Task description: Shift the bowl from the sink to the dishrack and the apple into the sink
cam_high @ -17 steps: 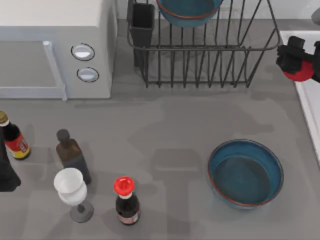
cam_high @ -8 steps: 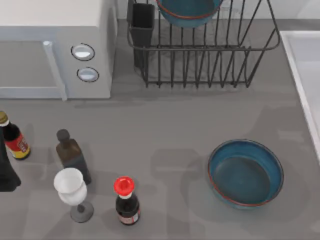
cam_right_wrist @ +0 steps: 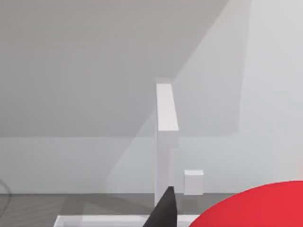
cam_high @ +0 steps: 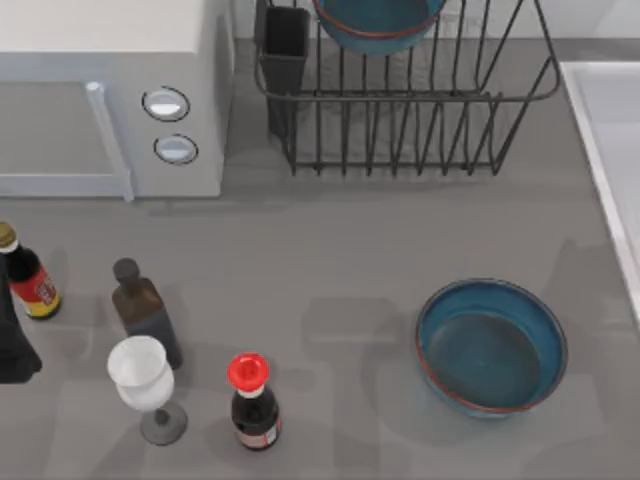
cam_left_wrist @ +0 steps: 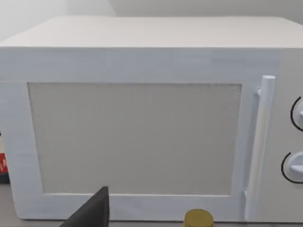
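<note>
The microwave (cam_high: 110,95) fills the table's far left corner, and my left arm sits parked in front of its door; I cannot tell how my left claw stands. The dishrack (cam_high: 405,95) stands right of it with one bowl (cam_high: 378,22) in its bars at the back. The sink (cam_high: 600,150) runs along the table's right edge. A second bowl (cam_high: 491,346) sits upright on the table near the sink. In my right wrist view the apple (cam_right_wrist: 255,205) looms close beside a dark finger (cam_right_wrist: 163,210), probably in my grip, though I cannot tell
</note>
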Motion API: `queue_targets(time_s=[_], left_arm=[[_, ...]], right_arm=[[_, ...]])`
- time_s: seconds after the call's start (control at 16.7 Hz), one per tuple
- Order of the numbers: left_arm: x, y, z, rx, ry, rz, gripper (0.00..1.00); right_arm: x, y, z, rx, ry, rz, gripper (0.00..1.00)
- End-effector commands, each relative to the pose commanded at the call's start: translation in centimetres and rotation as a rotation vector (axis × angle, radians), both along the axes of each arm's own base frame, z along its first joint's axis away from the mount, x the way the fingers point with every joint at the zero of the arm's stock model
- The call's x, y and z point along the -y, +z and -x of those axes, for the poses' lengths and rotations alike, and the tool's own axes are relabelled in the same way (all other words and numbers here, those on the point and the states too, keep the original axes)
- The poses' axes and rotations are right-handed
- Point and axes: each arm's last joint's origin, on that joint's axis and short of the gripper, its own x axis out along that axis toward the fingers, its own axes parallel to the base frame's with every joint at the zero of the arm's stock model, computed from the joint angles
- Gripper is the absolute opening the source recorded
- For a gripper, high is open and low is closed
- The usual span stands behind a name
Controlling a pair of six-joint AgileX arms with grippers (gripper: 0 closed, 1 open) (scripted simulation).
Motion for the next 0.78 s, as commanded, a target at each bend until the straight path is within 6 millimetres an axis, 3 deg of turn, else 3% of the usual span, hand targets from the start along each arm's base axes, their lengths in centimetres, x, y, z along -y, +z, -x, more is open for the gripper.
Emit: queue_targets(time_s=[0.18,0.36,0.78], left_arm=[[0.0,0.0,0.0,0.000,0.000,0.000,1.00],[0.0,0.0,0.0,0.000,0.000,0.000,1.00],[0.0,0.0,0.0,0.000,0.000,0.000,1.00]], right_arm=[[0.0,-0.1,-0.1,-0.005,0.000,-0.005,0.00],[0.5,-1.9,-0.3,-0.022,-0.017,-0.015,0.00],[1.1,-10.1,-1.1,-0.013,-0.014,-0.017,0.00]])
